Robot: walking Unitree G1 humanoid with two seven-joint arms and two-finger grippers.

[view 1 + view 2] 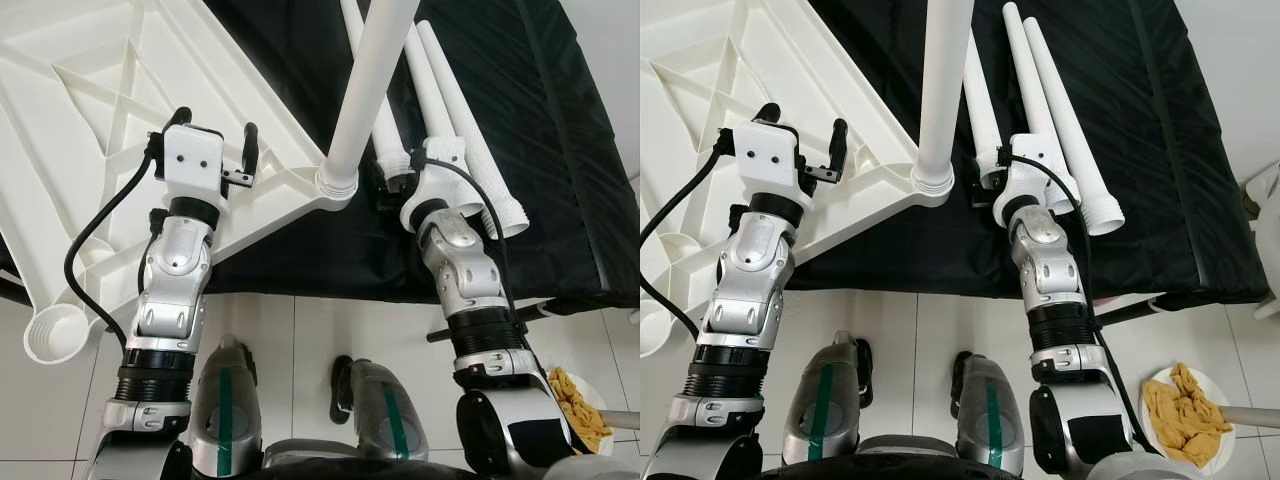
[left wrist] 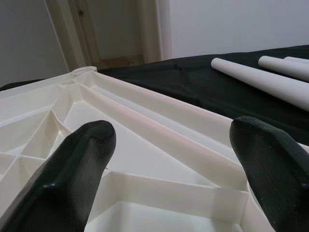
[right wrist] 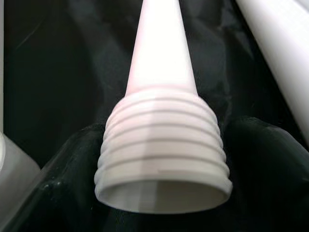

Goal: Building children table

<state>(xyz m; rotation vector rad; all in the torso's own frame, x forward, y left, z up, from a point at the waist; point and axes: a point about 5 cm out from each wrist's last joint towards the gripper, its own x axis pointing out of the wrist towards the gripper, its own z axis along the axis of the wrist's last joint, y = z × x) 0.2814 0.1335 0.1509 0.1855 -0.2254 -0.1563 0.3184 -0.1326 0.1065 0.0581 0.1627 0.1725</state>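
Looking down from the robot's head, a white plastic table top (image 1: 90,130) lies upside down, ribbed underside up, partly on a black cloth (image 1: 540,120) and overhanging its near edge above pale floor tiles (image 1: 300,330). One white table leg (image 1: 372,70) stands upright, screwed into the top's near right corner socket. An empty round socket (image 1: 52,335) sits at the near left corner.

The left gripper (image 1: 215,150) hovers over the table top's near edge, its black fingers (image 2: 82,159) spread wide with nothing between them.

The right gripper (image 3: 161,159) is open around the threaded end of a loose leg (image 3: 161,72) lying on the cloth, right of the upright leg. Two more loose legs (image 1: 470,130) lie beside it, one on each side, with open cloth further right.

No writing is legible anywhere. A plate of yellow cloth (image 1: 1185,405) sits on the floor at near right.
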